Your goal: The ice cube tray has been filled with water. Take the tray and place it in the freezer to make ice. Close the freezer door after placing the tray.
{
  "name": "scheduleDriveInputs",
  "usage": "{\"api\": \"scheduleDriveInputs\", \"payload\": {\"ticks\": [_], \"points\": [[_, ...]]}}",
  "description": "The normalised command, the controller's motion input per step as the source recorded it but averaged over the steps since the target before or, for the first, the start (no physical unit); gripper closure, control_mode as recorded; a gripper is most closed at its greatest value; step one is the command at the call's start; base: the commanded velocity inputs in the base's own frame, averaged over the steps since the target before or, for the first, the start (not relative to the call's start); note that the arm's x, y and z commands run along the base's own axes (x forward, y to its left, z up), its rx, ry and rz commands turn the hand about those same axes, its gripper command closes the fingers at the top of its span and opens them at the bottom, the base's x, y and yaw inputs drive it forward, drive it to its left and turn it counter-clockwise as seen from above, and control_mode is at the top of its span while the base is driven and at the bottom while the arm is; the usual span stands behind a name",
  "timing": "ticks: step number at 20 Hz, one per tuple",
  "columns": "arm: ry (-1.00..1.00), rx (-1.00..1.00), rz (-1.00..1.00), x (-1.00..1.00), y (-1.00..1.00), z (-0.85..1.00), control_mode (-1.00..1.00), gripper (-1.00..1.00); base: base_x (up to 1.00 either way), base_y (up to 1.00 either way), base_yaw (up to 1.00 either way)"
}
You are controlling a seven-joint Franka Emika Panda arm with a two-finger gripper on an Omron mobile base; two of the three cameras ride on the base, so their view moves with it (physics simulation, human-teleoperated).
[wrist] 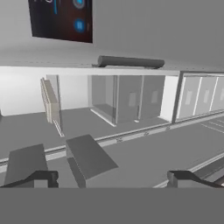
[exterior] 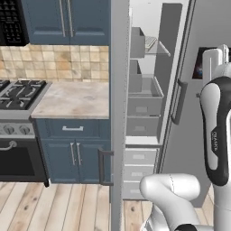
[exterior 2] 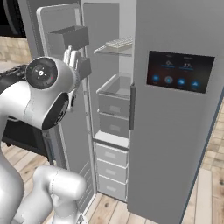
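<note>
The freezer [exterior: 144, 108] [exterior 2: 113, 103] stands open, with white shelves and drawers inside. The ice cube tray [exterior 2: 116, 43] [exterior: 151, 41] lies flat on the upper glass shelf; the hand view is rolled, so the tray [wrist: 50, 103] stands on edge there at the left. Water in its cells is too small to make out. The freezer door [exterior: 119, 113] [exterior 2: 89, 144] is swung wide open, its dark bar handle [exterior: 104, 167] towards the cabinets. My gripper [wrist: 113, 178] is open and holds nothing. It hangs outside the compartment beside the door's grey bins [wrist: 89, 155], apart from the tray.
The neighbouring fridge door with the dark blue-lit panel [exterior 2: 180, 71] [wrist: 61, 19] is shut, its handle [exterior: 179, 101] close to the freezer opening. A marble counter [exterior: 74, 99] over blue cabinets and a stove [exterior: 18, 94] lie left of the open door.
</note>
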Motion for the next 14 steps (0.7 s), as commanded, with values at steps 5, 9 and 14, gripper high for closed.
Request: {"api": "scheduleDriveInputs", "payload": {"ticks": [5,9,14], "points": [[0.0,0.0,-0.02,0.06,0.08,0.0,-1.0,-1.0,0.0,0.0,0.0],[0.0,-0.03,0.0,-0.05,0.33,0.0,-1.0,-1.0,0.0,0.0,0.0],[0.0,-0.11,-0.03,-0.13,0.62,0.0,-1.0,-1.0,0.0,0.0,0.0]]}}
